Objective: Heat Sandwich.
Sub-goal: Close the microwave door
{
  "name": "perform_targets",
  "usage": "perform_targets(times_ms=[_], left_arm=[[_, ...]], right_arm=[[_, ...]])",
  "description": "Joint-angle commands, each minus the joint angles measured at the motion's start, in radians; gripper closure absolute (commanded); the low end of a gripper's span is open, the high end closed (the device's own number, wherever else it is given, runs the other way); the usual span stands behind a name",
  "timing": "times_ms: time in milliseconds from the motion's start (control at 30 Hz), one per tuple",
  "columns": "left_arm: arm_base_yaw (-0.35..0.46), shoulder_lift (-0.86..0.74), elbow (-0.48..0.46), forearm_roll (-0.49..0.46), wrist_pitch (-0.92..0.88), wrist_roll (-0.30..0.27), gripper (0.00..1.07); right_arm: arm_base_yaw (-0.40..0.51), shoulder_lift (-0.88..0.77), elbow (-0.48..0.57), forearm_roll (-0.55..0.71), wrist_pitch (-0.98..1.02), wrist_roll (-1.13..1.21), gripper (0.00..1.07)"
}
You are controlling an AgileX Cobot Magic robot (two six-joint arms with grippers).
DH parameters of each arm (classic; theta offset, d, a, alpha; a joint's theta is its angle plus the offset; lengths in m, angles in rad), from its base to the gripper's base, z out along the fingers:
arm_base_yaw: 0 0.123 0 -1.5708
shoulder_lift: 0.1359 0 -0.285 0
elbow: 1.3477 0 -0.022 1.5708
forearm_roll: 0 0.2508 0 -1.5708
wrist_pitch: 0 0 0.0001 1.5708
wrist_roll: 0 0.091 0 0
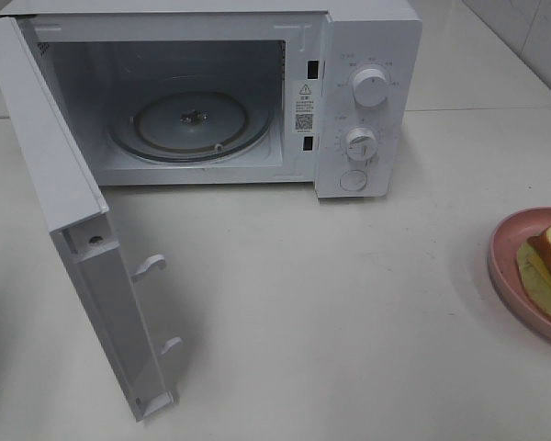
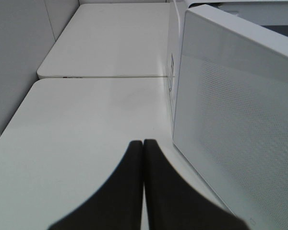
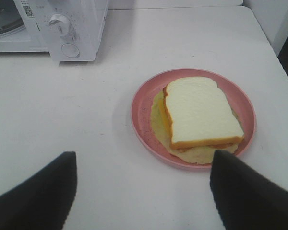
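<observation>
The sandwich [image 3: 201, 111], white bread with tan crust over pale yellow-green filling, lies on a round pink plate [image 3: 143, 111] on the white table. In the exterior high view only part of the sandwich [image 1: 549, 265] and plate [image 1: 507, 257] show at the right edge. The white microwave [image 1: 367, 101] stands at the back with its door [image 1: 78, 248] swung wide open and its glass turntable [image 1: 191, 122] bare. My right gripper [image 3: 144, 163] is open, just short of the plate, fingers apart. My left gripper [image 2: 143, 143] is shut and empty beside the open door [image 2: 235, 120].
The microwave's two knobs [image 1: 371, 85] face the front. A second white table [image 2: 110, 38] abuts behind, with a seam between. A grey wall [image 2: 14, 57] borders the left side. Neither arm shows in the exterior high view.
</observation>
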Motion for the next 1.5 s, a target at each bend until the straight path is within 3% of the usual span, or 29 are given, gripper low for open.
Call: perform_targets(times_ms=[33,467,733,1267,1500], left_arm=[[-0.005,0.074,0.022,0.0,-0.146,0.001,1.07],[-0.005,0.435,0.022,0.002,-0.559,-0.003,1.07],[-0.072,0.572,-0.049,0.05,-0.583,-0.002,1.07],[-0.246,0.826,-0.178,0.051,-0.666,0.0,1.07],[-0.343,0.92,-0.278,0.04,-0.665,0.001,1.07]], right_arm=[[-0.004,-0.027,0.0,0.004,0.001,-0.009,0.33],[-0.004,-0.027,0.0,0.004,0.001,-0.009,0.33],[-0.004,-0.027,0.0,0.004,0.001,-0.009,0.33],[-0.004,-0.027,0.0,0.004,0.001,-0.009,0.33],[-0.004,-0.027,0.0,0.003,0.001,-0.007,0.33]])
